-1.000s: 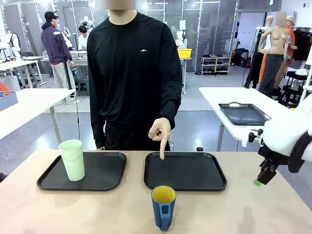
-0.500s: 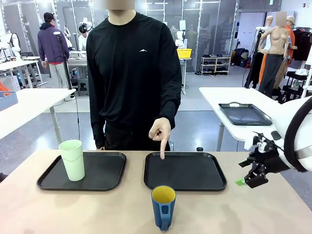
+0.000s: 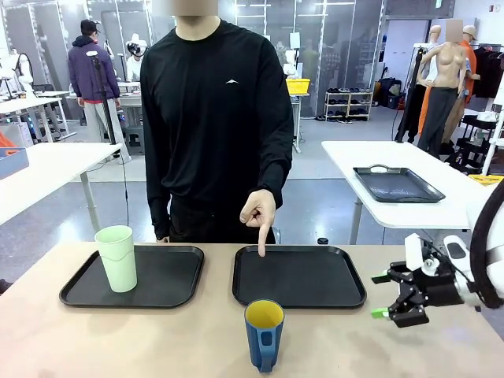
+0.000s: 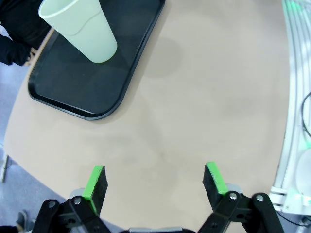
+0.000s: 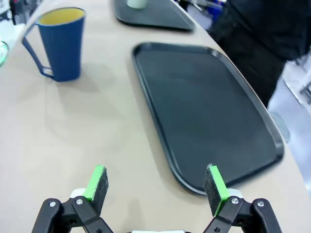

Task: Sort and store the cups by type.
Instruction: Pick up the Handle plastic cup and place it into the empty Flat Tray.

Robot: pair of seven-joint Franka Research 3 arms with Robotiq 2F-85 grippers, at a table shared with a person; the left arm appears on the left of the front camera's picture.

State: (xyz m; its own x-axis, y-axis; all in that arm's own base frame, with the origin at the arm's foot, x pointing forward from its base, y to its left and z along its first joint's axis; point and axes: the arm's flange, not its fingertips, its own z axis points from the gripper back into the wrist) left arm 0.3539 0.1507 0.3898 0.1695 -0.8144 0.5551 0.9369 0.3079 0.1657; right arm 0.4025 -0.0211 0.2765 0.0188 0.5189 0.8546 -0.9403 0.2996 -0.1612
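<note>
Over the table's right side, low: right gripper [image 3: 380, 295] spread wide, nothing held. Leftward from it and closer to the robot, on bare table just short of the right tray [image 3: 315, 279]: dark blue mug [image 3: 264, 334], upright, long axis vertical, handle toward the robot. Probably nearer this arm than the left gripper [image 4: 154, 184], likewise spread and empty. Yellow inside, smooth-walled.

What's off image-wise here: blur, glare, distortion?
Front view: sharp, evenly lit, sheen on the floor behind the person. Left wrist view: wide-angle warp curves the table edge and makes the mint tumbler look tilted. Right wrist view: blue mug fairly crisp, left tray beyond it soft.
</note>
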